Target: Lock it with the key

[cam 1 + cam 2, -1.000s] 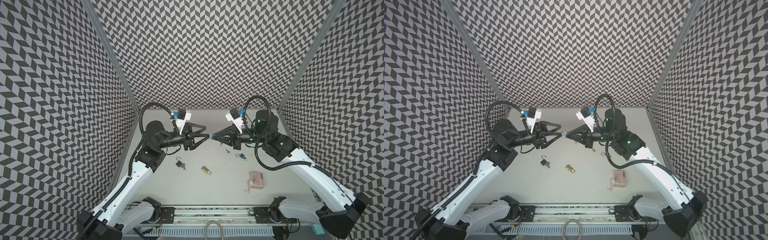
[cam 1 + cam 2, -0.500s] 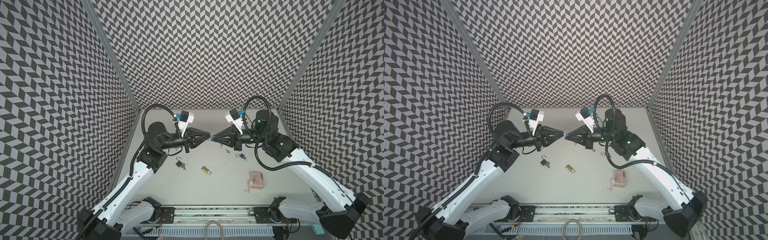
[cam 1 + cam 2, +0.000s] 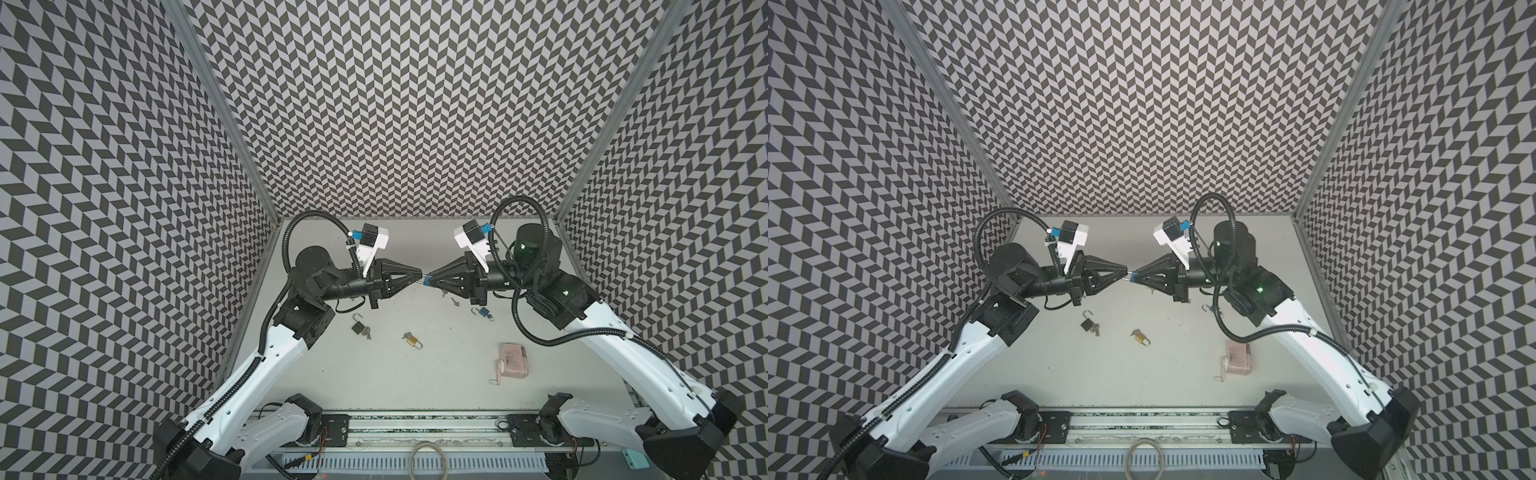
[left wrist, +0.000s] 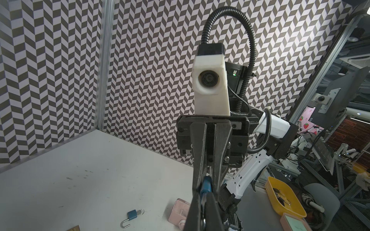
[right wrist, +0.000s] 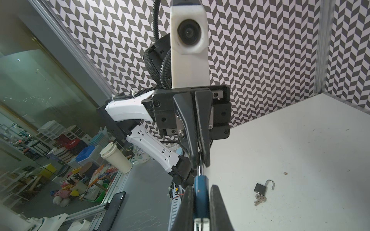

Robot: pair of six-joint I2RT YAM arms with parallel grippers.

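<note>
My right gripper (image 3: 430, 279) is clamped on the flat sides of a small blue padlock (image 5: 201, 192), held in the air above the pale, scuffed table (image 3: 415, 382). My left gripper (image 3: 418, 276), black tapered fingers pressed together, pinches the shiny metal stem (image 5: 200, 170) poking from it. Whether that stem is key or shackle, I cannot tell.

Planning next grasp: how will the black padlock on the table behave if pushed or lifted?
The black padlock probably slides, not rolls: its blocky body lies flat. Its open shackle may swivel or snag. The keys at its base look loose, so likely dangle when lifted.
</note>
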